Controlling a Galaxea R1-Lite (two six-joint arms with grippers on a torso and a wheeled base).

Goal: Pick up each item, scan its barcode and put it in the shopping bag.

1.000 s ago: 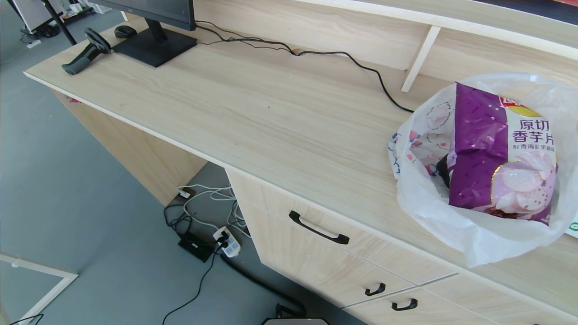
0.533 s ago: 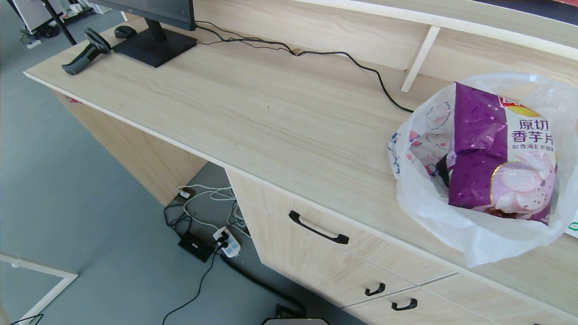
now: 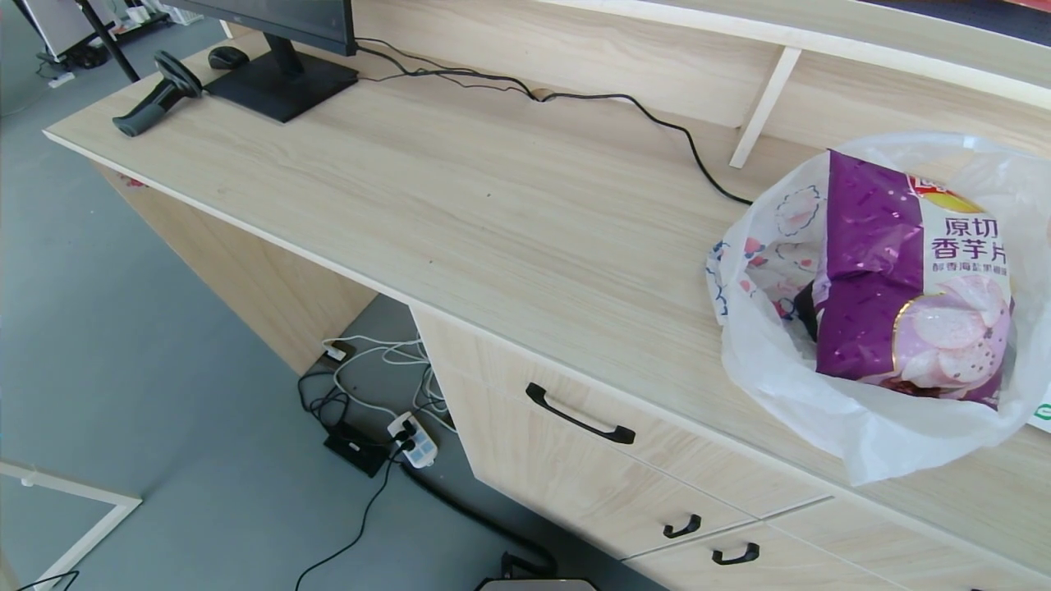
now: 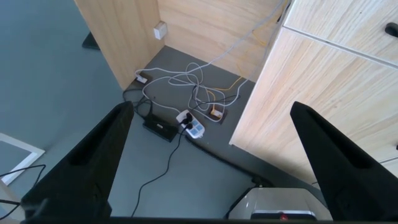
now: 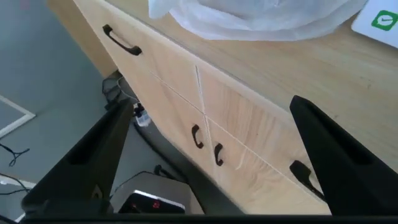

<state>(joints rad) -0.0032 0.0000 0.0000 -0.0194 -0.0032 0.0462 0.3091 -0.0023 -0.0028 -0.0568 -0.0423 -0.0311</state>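
The purple chip bag (image 3: 903,279) sits in the white shopping bag (image 3: 788,386) at the counter's (image 3: 493,213) right end, maybe atop something dark. The scanner (image 3: 152,103) lies far left. The left gripper (image 4: 211,109) and right gripper (image 5: 211,102) hang by the drawers, spread wide, empty.

Left gripper (image 4: 211,104) — fingers spread wide, aimed downward, held low on the left. Right gripper (image 5: 211,101) — fingers likewise spread wide, held low on the right.

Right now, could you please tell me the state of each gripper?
Left gripper: open, holding nothing.
Right gripper: open, holding nothing.
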